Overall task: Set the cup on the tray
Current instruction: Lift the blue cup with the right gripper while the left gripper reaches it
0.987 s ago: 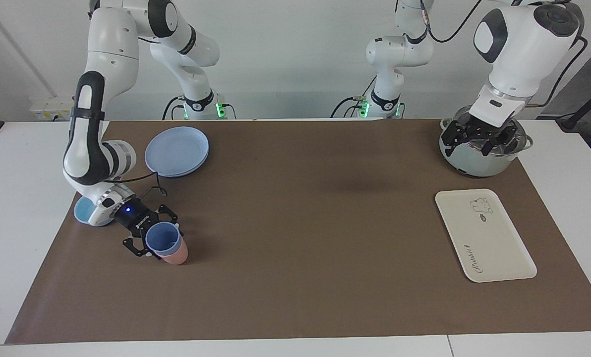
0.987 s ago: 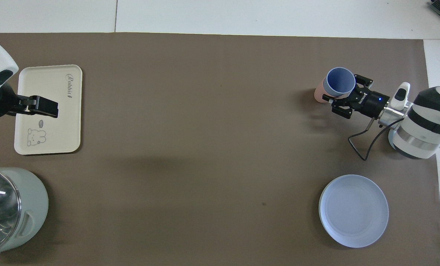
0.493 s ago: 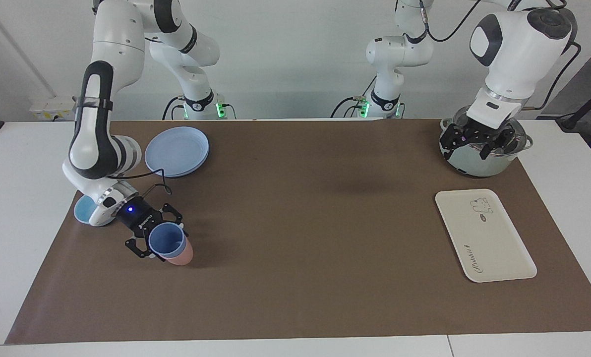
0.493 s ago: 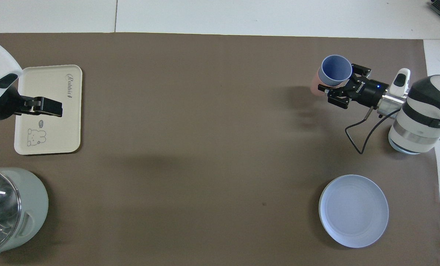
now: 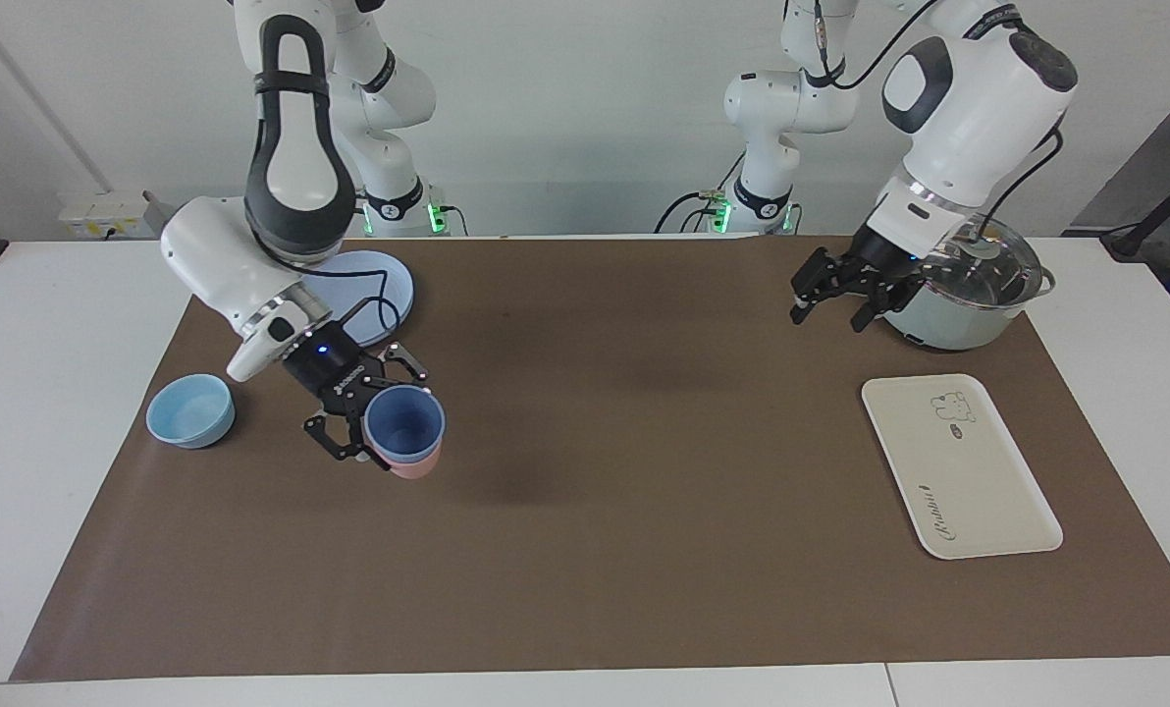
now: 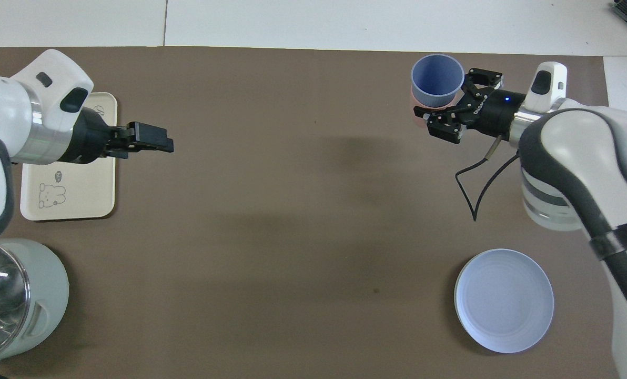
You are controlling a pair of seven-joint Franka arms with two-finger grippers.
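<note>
My right gripper [image 5: 374, 412] is shut on the pink tumbler with the periwinkle-blue cup [image 5: 403, 424] in it and holds it in the air over the mat, toward the right arm's end. The pink tumbler [image 5: 414, 469] is nested under the cup and rises with it. In the overhead view the cup [image 6: 437, 79] sits at the tip of the right gripper [image 6: 450, 100]. The cream-white tray [image 5: 958, 466] lies flat at the left arm's end and shows in the overhead view too [image 6: 82, 195]. My left gripper [image 5: 830, 299] is open and empty in the air over the mat beside the pot; overhead it [image 6: 153, 143] is just past the tray's edge.
A pale green pot [image 5: 968, 295] with a glass lid stands nearer to the robots than the tray. A round blue plate [image 5: 389, 285] and a low light-blue bowl [image 5: 190, 409] lie at the right arm's end. The brown mat [image 5: 644, 550] covers the table's middle.
My right gripper has lifted the cup, with the pink tumbler under it, off the mat and carried it toward the table's middle. My left gripper has swung toward the middle.
</note>
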